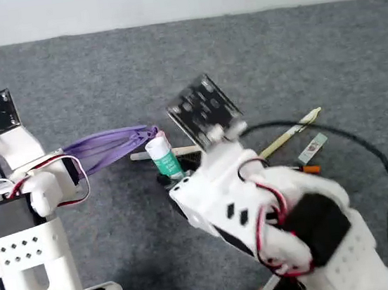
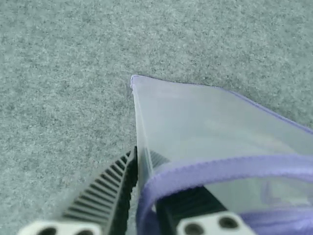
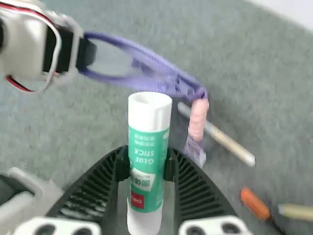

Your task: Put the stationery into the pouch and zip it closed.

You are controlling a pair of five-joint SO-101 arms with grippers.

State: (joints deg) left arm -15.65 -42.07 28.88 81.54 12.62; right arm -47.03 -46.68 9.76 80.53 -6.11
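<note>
1. over a grey mat point(image 1: 296, 54), the left gripper point(image 2: 145, 159) pinches one edge of the clear, purple-trimmed pouch point(image 2: 205, 127).
2. the right gripper point(image 3: 146, 155) clamps a green glue stick point(image 3: 148, 142) upright, just beside the pouch's pink zipper pull point(image 3: 197, 119).
3. a pale stick point(image 1: 293, 131) and an orange pen point(image 3: 254, 204) lie nearby.

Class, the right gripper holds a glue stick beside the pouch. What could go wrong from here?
1. The pouch has a mouth that looks narrow, so the glue stick may catch its rim and fall outside.
2. The left gripper pinches only the pouch's edge; a push from the right gripper could tug it loose.
</note>
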